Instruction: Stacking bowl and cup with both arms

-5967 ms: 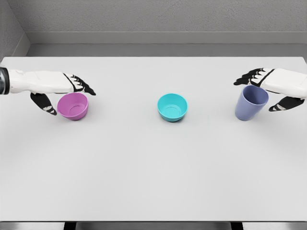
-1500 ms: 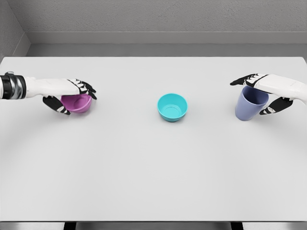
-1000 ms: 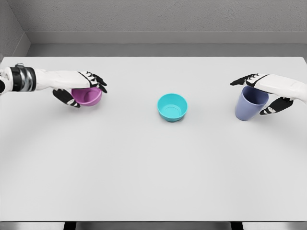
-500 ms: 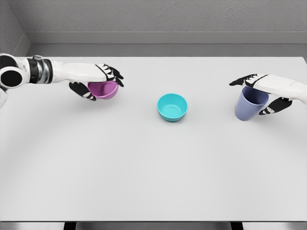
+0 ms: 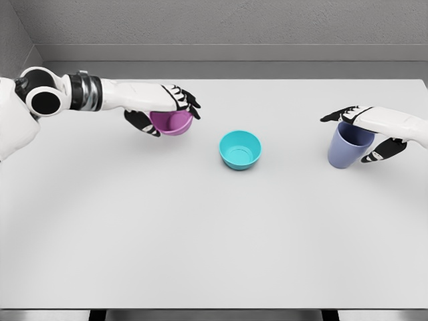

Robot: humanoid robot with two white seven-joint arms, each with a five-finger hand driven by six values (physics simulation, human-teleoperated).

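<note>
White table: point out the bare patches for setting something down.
The white table is bare along its whole near half, below the teal bowl. Another gap lies between that bowl and the blue cup. It is crowded where the left hand carries the purple bowl.

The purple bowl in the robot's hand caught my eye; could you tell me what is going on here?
The left hand holds the purple bowl above the white table, left of the teal bowl at the middle. The right hand is around the blue cup, which stands on the table at the right.
</note>
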